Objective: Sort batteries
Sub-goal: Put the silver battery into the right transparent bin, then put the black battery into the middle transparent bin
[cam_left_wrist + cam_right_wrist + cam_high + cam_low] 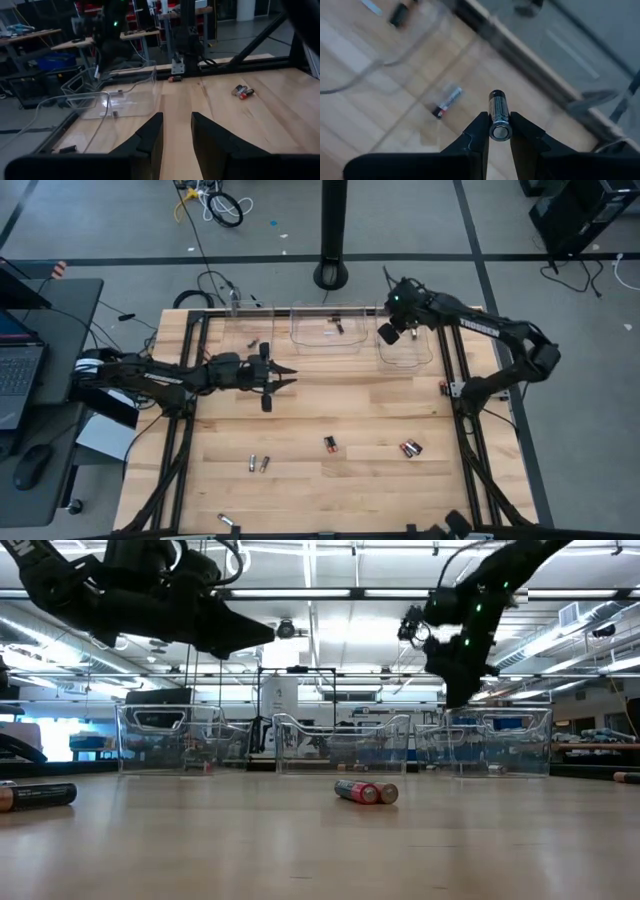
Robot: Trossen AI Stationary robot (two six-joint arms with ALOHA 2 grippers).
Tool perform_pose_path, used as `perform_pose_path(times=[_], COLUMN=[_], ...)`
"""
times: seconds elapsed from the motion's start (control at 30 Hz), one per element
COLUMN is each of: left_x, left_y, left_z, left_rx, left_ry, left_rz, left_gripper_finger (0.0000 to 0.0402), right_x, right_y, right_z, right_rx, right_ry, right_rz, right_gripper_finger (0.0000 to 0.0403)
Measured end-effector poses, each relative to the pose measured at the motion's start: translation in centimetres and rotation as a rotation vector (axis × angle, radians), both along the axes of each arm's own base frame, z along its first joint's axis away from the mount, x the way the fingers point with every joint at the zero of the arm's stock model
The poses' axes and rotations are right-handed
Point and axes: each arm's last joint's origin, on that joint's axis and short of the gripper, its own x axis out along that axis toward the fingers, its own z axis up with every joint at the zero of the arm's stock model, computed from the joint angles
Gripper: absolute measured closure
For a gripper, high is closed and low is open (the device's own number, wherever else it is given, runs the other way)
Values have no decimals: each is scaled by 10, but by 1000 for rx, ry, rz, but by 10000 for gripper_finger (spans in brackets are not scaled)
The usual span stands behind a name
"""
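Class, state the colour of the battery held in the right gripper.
Silver-grey with a dark band, seen best in the right wrist view: the battery sits clamped in the right gripper.

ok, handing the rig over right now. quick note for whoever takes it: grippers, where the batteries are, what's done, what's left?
Right gripper: shut on a silver battery, held over the right clear bin at the table's far edge.
Left gripper: open, empty, above the table near the middle.
Done: a few batteries already lie in the middle bin.
Left on the wood: a pair of small ones, a dark pair, a red-ended pair, one at the near edge, one by the right frame rail.
Next, probably: release the held battery into the right bin, then collect the rest.
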Motion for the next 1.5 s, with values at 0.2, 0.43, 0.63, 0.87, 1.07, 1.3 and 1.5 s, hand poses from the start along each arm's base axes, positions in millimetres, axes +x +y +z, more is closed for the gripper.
perform_pose_path(times=[0.2,0.43,0.63,0.87,1.07,1.3,1.5], left_x=[0,0,0,0,0,0,0], left_y=[0,0,0,0,0,0,0], left_z=[-1,-1,-2,-2,-2,-2,-2], left_rx=[-8,-9,-13,-17,-17,-14,-14], left_ry=[2,5,12,12,12,13,13], left_rz=[8,8,8,7,7,-9,-15], left_gripper_finger=[295,295,295,295,295,296,296], right_x=[-1,2,3,2,3,2,0], right_y=[-30,-43,-44,-43,-42,-36,-5], right_z=[-42,-76,-85,-82,-81,-59,-16], right_rx=[143,223,248,238,238,174,93], right_ry=[53,120,127,128,134,212,196], right_rz=[-5,-20,-25,-29,-26,11,95], right_gripper_finger=[336,334,324,291,260,265,344])
